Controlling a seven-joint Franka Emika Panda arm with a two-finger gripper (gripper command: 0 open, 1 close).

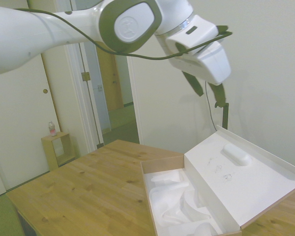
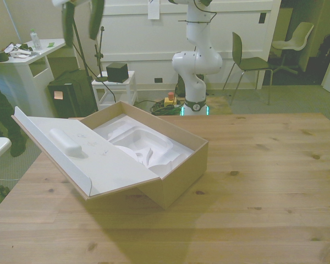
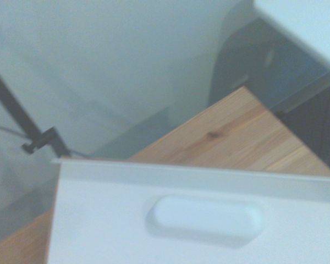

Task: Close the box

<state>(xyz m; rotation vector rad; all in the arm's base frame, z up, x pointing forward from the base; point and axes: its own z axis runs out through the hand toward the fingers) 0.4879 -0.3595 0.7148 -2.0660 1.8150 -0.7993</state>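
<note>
The box (image 2: 179,173) looks like matt tan cardboard outside, with a smooth white lining on its lid (image 1: 246,179) and a moulded white insert (image 2: 140,146) that looks papery. The surface (image 2: 264,187) is knotty, grained pale wood. The arm (image 1: 132,22) has glossy white plastic shells.

Open air between the raised gripper (image 1: 209,89) and the tilted-back lid (image 1: 246,174), box (image 2: 179,157) interior filled by moulded insert (image 2: 146,146), bare worktop (image 2: 264,165) on the front view's right

Wooden table (image 2: 275,181), grey chair (image 2: 247,63), small wooden shelf (image 1: 56,150), bottle (image 1: 52,129) atop
</note>
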